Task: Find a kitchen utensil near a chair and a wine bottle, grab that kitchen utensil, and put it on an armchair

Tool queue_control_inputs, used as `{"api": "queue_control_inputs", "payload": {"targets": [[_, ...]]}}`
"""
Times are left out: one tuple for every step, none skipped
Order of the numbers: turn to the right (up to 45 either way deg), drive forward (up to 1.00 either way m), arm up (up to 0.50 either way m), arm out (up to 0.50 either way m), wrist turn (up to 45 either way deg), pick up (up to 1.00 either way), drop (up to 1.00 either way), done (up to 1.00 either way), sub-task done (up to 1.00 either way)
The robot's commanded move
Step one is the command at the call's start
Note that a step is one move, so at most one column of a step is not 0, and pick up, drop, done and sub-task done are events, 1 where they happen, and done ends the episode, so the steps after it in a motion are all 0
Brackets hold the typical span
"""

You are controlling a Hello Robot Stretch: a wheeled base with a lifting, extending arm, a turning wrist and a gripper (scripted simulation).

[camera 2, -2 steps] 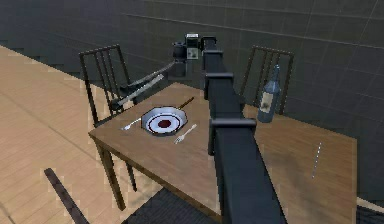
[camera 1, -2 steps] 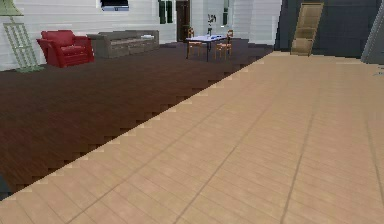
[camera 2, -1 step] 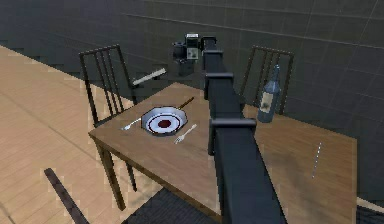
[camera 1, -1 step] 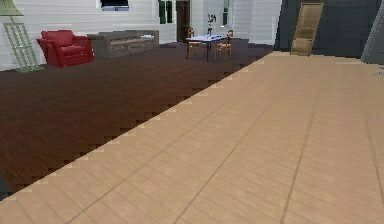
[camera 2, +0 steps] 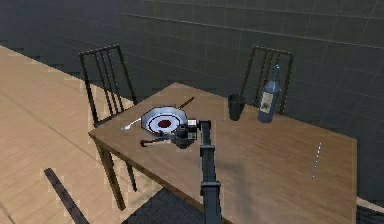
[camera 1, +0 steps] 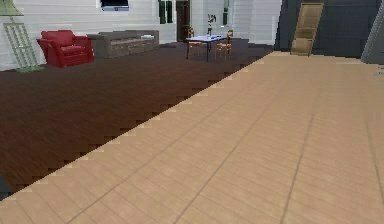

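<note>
A square wooden table with a smooth, warm-brown top is standing on pale plank flooring against a dark tiled wall. One round white plate with a dark centre is lying on it. Behind the plate, two dark chairs with slatted backs are standing: one chair to its left, the other chair to its right. One tall glass wine bottle is standing upright well to the plate's right, and one small dark cup is sitting between the plate and the bottle.

Four thin utensil-like pieces are showing: a pale utensil just left of the plate, a thin stick reaching out from the plate's far right rim, a pale sliver well to the plate's right, and one with a reddish-brown end at the gripper, in front of the plate.

The dark square arm is rising to the plate's near right edge, where the gripper is sitting. Its thin fingers are pointing toward the pale utensil, which is lying near them on the tabletop. With the plate right behind them, whether they have hold of anything cannot be told.

Ahead, one plump red armchair and one long grey sofa are standing on dark brown flooring.
</note>
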Motion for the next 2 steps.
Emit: {"api": "queue_control_inputs", "payload": {"targets": [[0.0,0.00,0.10,0.00,0.0,0.00,0.00,0.00,0.00],[0.0,0.00,-0.10,0.00,0.0,0.00,0.00,0.00,0.00]]}}
